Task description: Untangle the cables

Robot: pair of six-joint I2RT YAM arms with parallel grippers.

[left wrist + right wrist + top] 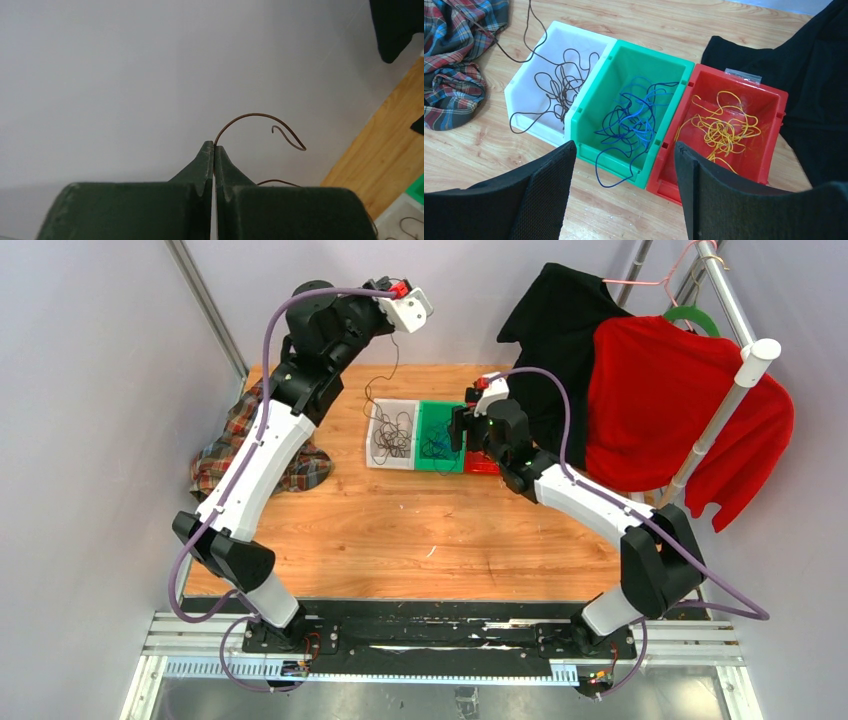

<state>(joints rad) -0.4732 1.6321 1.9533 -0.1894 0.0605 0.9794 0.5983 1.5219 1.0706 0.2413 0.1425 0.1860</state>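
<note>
The left gripper [214,145], clamped on a dark brown cable [260,116] held high above the white bin [526,95], probably must lower and release it there, while the right gripper [624,150] hovers wide open over the green bin [644,52].

Smooth wood-grain surface [664,25], 3 glossy plastic bins [651,54], smooth-coated cables [629,120], woven plaid cloth [454,75], rough matt black right gripper [625,146], matt black left gripper [214,146]

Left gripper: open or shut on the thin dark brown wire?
Shut on it: left gripper fingertips meet, thin dark brown wire curling out between them.
</note>
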